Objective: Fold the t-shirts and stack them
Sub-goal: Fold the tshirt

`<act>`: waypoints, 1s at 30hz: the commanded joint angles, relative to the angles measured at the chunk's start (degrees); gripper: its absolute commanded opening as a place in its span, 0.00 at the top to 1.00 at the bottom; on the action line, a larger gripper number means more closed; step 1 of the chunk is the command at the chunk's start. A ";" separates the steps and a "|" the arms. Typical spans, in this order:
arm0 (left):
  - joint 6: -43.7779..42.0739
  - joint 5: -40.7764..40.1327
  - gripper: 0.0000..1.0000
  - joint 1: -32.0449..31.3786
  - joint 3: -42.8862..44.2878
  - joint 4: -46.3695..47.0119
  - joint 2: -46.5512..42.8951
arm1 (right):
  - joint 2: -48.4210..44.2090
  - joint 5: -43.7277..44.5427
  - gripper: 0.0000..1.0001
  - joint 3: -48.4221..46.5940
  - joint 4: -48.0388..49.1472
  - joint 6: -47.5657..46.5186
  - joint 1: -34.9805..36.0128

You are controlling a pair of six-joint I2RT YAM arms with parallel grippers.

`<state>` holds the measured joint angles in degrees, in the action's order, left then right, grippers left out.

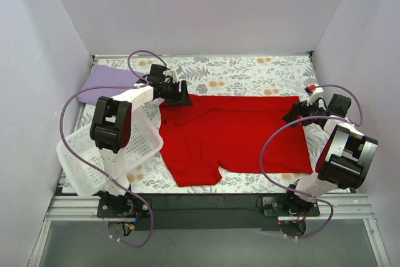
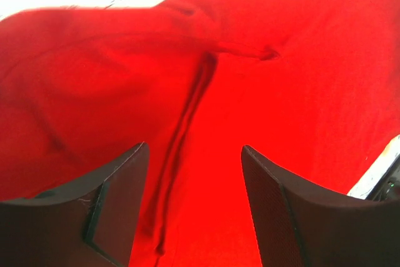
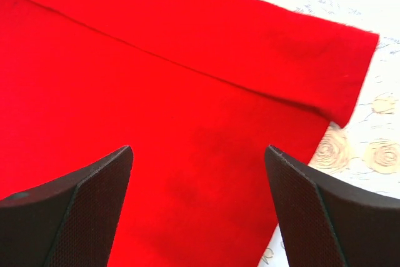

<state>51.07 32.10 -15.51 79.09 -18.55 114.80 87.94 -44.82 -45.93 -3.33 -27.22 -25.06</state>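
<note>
White walls box in a table under a floral tablecloth [image 1: 250, 70], and here is the layout from above. At 8 o'clock sits a white lattice basket [image 1: 75, 167], its mesh floor in plain sight, with the left arm's elbow crossing over its far side. Up at 10 o'clock, a lavender folded garment [image 1: 103, 82] lies flat in the far corner, outside the basket.

The left arm reaches from its base up and over, wrist bent toward the middle. The left gripper [image 1: 182, 97] hangs at the 11 o'clock corner of the red t-shirt [image 1: 231, 132]. From the left wrist camera its jaws are parted, with nothing between the fingers [image 2: 106, 204] but red fabric below. The right arm folds back on itself at 4 o'clock, forearm pointing inward. The right gripper [image 1: 294, 115] is at the shirt's 2 o'clock corner. Its jaws are spread wide too, and the fingers [image 3: 81, 211] hover over cloth without pinching it.

The red t-shirt is spread wide across the centre of the table, with one flap jutting toward 7 o'clock near the front edge. The left wrist view shows a dark crease running down between the fingers and a small pucker at 1 o'clock. The right wrist view shows smooth fabric, a stitched hem band along the far edge and a squared corner at 2 o'clock.
</note>
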 commanded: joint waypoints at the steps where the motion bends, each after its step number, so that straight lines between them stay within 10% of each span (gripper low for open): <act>1: -3.17 -0.01 0.41 -1.98 5.11 -2.72 -0.46 | 0.92 -2.20 0.07 -0.74 -1.59 -0.81 -0.34; 30: -7.47 -2.21 0.66 -6.64 9.33 -9.14 5.69 | 2.76 -3.70 0.07 -1.62 -3.26 -1.17 -1.92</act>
<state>44.91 28.71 -21.93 87.88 -26.79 121.84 90.28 -46.89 -45.95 -6.13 -27.44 -26.35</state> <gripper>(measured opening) 0.355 0.931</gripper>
